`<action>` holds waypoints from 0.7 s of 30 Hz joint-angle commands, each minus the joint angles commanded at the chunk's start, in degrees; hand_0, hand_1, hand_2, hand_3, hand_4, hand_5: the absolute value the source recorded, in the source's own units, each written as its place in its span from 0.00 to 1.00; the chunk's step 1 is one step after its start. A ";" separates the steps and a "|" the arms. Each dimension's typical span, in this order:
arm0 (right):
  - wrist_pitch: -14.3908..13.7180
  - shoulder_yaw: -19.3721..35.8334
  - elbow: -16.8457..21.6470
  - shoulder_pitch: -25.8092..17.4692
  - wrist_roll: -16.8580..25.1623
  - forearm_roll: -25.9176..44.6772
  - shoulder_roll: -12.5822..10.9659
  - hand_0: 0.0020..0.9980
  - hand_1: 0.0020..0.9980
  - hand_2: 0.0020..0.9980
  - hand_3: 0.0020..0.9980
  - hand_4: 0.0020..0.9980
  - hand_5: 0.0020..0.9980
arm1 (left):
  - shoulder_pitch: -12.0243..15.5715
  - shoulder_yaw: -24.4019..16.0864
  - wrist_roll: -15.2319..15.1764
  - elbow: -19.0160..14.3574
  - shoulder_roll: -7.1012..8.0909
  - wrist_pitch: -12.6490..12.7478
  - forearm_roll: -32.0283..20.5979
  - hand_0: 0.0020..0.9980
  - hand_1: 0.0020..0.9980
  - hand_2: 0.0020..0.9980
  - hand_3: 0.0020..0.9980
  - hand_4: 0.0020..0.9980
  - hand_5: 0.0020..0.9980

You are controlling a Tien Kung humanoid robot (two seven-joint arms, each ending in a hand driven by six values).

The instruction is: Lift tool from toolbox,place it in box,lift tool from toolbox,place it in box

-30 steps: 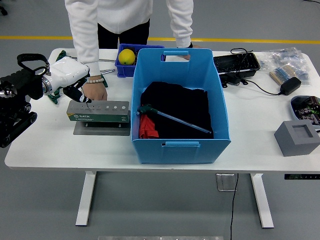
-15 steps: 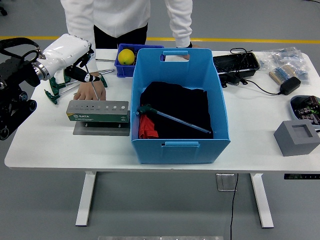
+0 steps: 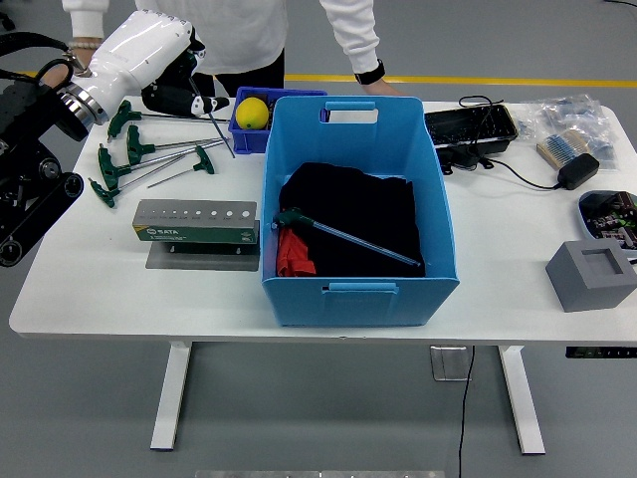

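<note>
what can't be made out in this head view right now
- How the left hand grips the thin metal tool: its dark fingers are bunched and too small to separate.
- The right hand: outside the frame.
- What lies under the black cloth in the blue plastic box: the cloth covers the floor.
- The holes in the grey tool holder: too small to tell whether they are empty.
- The person's upper body: cut by the top edge.

We're looking at a plain grey floor (image 3: 90, 398) with a yellow line (image 3: 478, 80) taped or painted across it behind the bench (image 3: 119, 299). The bench is white, with a flat top on two white legs (image 3: 169, 398) ending in feet. A black cable (image 3: 464, 398) hangs down underneath. Lighting is even, with soft shadows under the bench.
</note>
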 joint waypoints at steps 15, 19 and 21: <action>0.34 0.28 0.07 0.63 -0.07 -0.61 -0.32 0.65 0.63 0.70 0.56 0.77 0.67 | -3.07 9.64 3.11 2.98 -9.63 -2.39 -8.35 0.14 0.06 0.14 0.19 0.84 0.38; 0.43 0.01 0.04 0.78 0.03 -0.34 -0.43 0.65 0.63 0.70 0.56 0.77 0.67 | -3.48 12.45 3.64 5.38 -11.51 -3.95 -10.53 0.25 0.25 0.37 0.47 0.88 0.49; 0.46 -0.16 0.02 0.85 0.09 -0.17 -0.46 0.65 0.63 0.70 0.56 0.77 0.67 | -3.59 13.89 4.04 6.57 -12.31 -5.12 -11.58 0.25 0.25 0.37 0.47 0.88 0.49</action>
